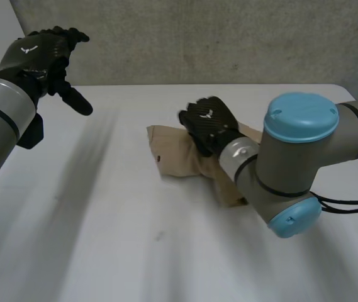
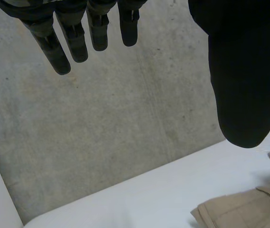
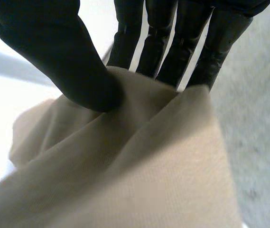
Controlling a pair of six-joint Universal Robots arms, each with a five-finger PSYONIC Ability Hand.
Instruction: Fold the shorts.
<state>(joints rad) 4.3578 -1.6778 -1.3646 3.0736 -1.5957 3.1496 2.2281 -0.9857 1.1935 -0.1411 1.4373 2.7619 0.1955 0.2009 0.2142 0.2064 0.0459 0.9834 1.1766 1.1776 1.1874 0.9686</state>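
1. Shorts (image 1: 175,157), tan and bunched into a thick fold, lie on the white table (image 1: 103,245) under the right hand (image 1: 210,123).
2. Right hand sits at the far edge of the cloth, and its arm (image 1: 292,163) reaches over the near part of the shorts.
3. In the right wrist view its thumb (image 3: 63,57) presses onto a raised ridge of fabric. The straight fingers (image 3: 165,45) stand behind that ridge, so the fold is pinched between them.
4. Left hand (image 1: 40,53) hangs above the table, well apart from the shorts and touching nothing.
5. In the left wrist view its fingers are straight and spread wide from the thumb. A corner of the shorts lies on the table beyond the thumb tip, with the grey wall (image 2: 101,118) behind.
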